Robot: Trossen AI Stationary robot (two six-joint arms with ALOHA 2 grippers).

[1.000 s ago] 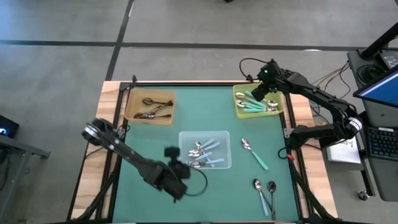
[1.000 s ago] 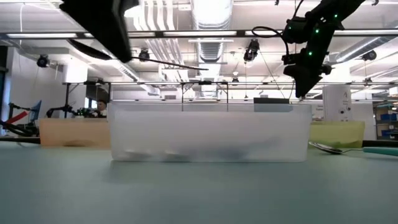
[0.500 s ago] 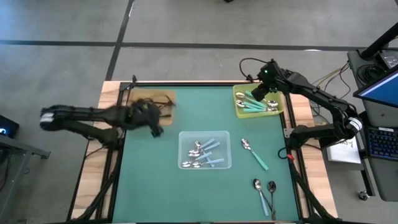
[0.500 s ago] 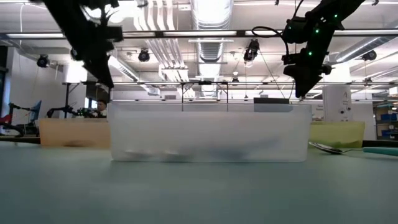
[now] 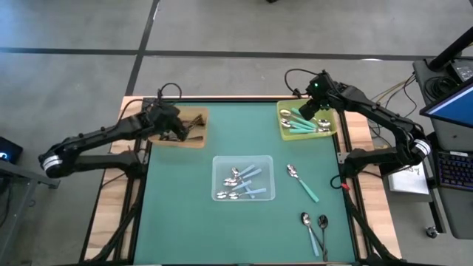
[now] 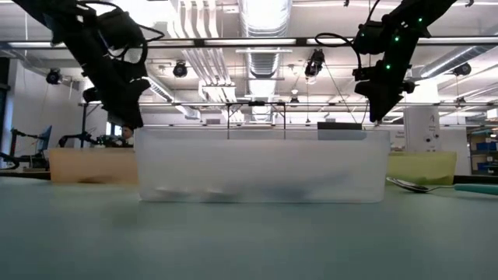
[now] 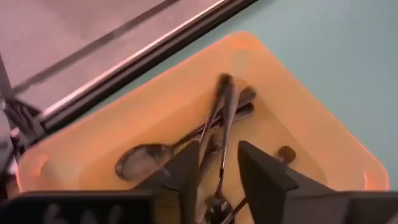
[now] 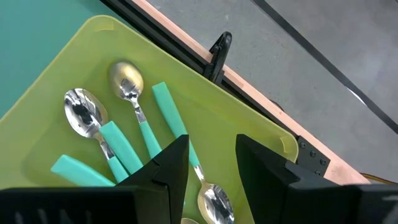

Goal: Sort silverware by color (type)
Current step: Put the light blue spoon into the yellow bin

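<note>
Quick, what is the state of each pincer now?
Left pincer: open over the brown tray, holding nothing.
Right pincer: open over the yellow-green tray, empty.

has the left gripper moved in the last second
Yes. The left gripper went from beside the clear plastic tray to above the brown tray of dark metal spoons at the far-left corner.

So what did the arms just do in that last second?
The left end effector swung from beside the clear tray to over the brown tray, fingers now apart above its dark spoons. The right end effector stayed over the yellow-green tray.
</note>
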